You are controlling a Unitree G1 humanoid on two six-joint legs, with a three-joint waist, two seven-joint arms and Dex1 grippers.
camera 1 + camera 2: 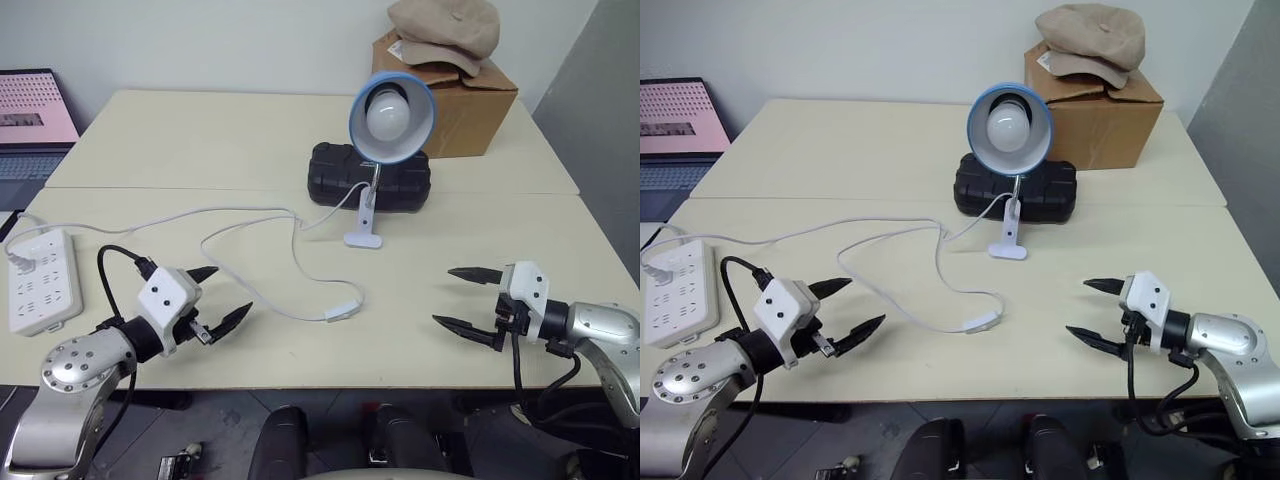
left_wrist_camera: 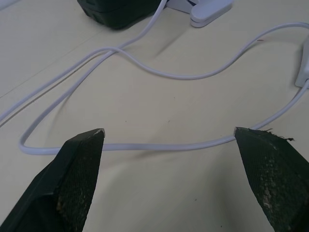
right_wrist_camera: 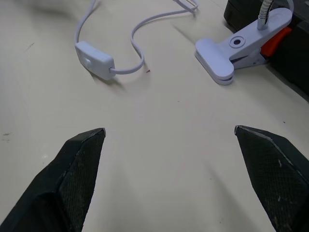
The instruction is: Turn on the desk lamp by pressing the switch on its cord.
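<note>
desk lamp (image 1: pixel 391 115): round blue shade, seemingly unlit | switch (image 3: pixel 94 60): white oblong | both tools released, textured pads (image 2: pixel 79 183)

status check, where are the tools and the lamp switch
Left tool open, empty. Right tool open, empty. Switch on the table between them, untouched; desk lamp unlit. Nothing in the way.

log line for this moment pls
left claw open, empty | right claw open, empty | switch untouched on table between them | desk lamp off
</note>
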